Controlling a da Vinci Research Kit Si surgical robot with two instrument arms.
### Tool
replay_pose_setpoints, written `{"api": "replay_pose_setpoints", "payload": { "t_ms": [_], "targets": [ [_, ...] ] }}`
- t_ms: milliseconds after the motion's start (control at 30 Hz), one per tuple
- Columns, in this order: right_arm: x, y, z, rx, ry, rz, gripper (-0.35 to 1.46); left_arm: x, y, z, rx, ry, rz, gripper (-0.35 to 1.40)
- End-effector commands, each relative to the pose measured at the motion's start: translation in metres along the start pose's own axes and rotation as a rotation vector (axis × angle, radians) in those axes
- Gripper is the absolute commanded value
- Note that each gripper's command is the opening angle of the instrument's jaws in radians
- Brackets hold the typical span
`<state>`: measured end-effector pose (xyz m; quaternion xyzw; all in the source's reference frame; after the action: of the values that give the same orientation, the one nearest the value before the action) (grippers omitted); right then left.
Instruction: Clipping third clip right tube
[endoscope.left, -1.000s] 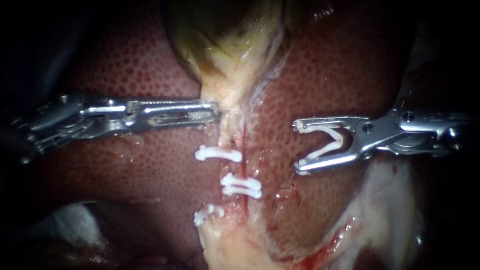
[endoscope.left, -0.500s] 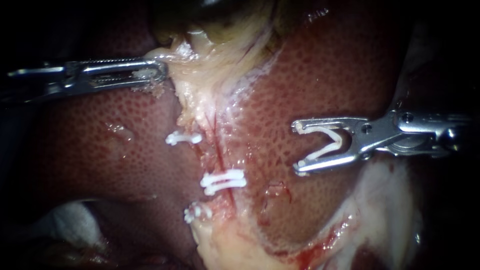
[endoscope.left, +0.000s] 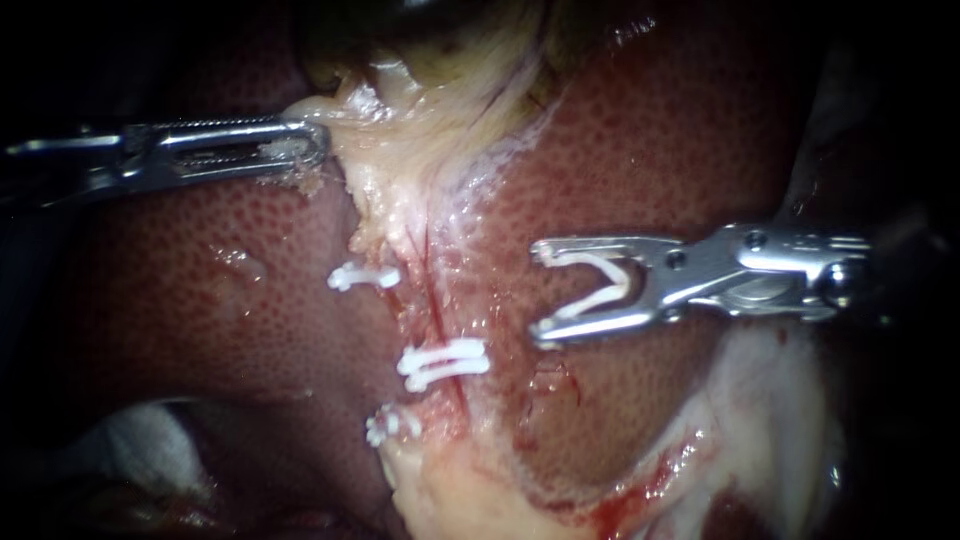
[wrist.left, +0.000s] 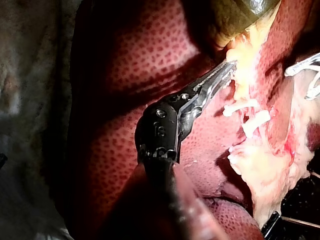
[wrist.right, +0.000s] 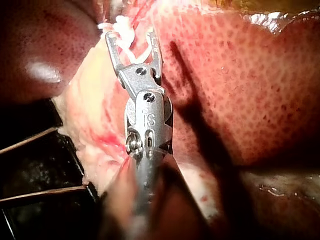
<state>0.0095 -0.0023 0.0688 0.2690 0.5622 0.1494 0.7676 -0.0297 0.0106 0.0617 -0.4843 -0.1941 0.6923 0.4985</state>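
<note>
Clip-loaded right instrument (endoscope.left: 537, 290) hovers near the tube (endoscope.left: 436, 308).
Its wide-set jaws hold a white clip (endoscope.left: 600, 285); left instrument (endoscope.left: 318, 146) clamps pale tissue (endoscope.left: 390, 165). The tube looks soft, slick, likely fragile, best taken above the paired clips (endoscope.left: 445, 362).

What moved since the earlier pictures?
The left instrument, jaws shut on the pale tissue, pulled it up and left, dragging the tube and its clips along. The right instrument, its jaws holding a white clip, slid left toward the tube. The liver stayed put.
</note>
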Motion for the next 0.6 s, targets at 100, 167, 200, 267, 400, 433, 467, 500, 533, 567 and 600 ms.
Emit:
{"api": "replay_pose_setpoints", "payload": {
  "t_ms": [100, 167, 200, 267, 400, 433, 467, 500, 533, 567, 600],
  "targets": [
    [-0.0008, 0.0010, 0.0025, 0.004, 0.000, 0.025, 0.50, 0.0001, 0.0004, 0.0000, 0.004, 0.001, 0.000, -0.35],
    [-0.0013, 0.0017, 0.0039, 0.011, 0.000, 0.028, 0.50, 0.0001, 0.0005, 0.0000, 0.007, 0.002, -0.001, -0.35],
    [-0.0017, 0.0021, 0.0048, 0.010, 0.000, 0.038, 0.50, 0.0000, 0.0006, 0.0000, 0.006, 0.002, -0.001, -0.35],
    [-0.0023, 0.0027, 0.0059, 0.016, 0.000, 0.043, 0.50, 0.0000, 0.0008, 0.0000, 0.004, 0.001, -0.001, -0.35],
    [-0.0041, 0.0036, 0.0078, 0.020, -0.005, 0.069, 0.50, -0.0001, 0.0009, 0.0001, 0.003, 0.001, -0.001, -0.35],
    [-0.0044, 0.0037, 0.0081, 0.022, -0.006, 0.072, 0.50, -0.0001, 0.0009, 0.0001, 0.003, 0.001, -0.001, -0.35],
    [-0.0047, 0.0038, 0.0084, 0.026, -0.006, 0.082, 0.50, -0.0001, 0.0009, 0.0002, 0.003, 0.001, -0.001, -0.35],
    [-0.0050, 0.0038, 0.0087, 0.031, -0.007, 0.086, 0.50, -0.0001, 0.0009, 0.0002, 0.003, 0.001, 0.000, -0.35],
    [-0.0052, 0.0038, 0.0090, 0.033, -0.007, 0.096, 0.50, -0.0002, 0.0009, 0.0003, 0.004, 0.001, 0.000, -0.35],
    [-0.0053, 0.0038, 0.0093, 0.038, -0.008, 0.101, 0.50, -0.0002, 0.0010, 0.0003, 0.001, 0.001, 0.000, -0.35],
    [-0.0053, 0.0037, 0.0096, 0.048, -0.008, 0.111, 0.50, -0.0002, 0.0010, 0.0004, 0.002, 0.001, 0.000, -0.35]
  ]
}}
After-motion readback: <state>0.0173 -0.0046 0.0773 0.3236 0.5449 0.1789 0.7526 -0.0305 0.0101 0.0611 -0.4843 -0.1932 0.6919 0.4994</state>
